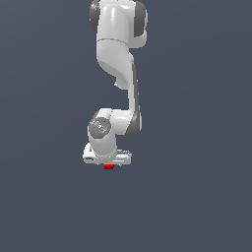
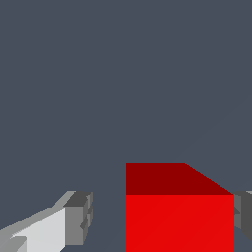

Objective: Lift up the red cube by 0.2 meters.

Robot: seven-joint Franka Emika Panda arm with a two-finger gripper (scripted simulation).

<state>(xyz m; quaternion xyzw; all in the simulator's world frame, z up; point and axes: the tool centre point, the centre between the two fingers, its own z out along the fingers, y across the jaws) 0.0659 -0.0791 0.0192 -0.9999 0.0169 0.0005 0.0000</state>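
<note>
The red cube (image 1: 109,167) sits directly beneath the gripper (image 1: 108,164), between its fingers (image 2: 74,219), which stand released. One finger touches the cube; the other stands apart. Risk, as judged: uneven closing may push the cube sideways, yielding an off-centre grip and slippage during lift.

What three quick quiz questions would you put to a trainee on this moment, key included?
1. True or false: in the wrist view, the red cube lies between the fingers of the hand.
2. Pick one. The hand is: A) shut on the cube; B) open, with a clear gap between one finger and the cube; C) far off to the cube's side.
3. Fill in: in the exterior view, the cube shows just ___ the hand.

Key: 1 true; 2 B; 3 below.
</note>
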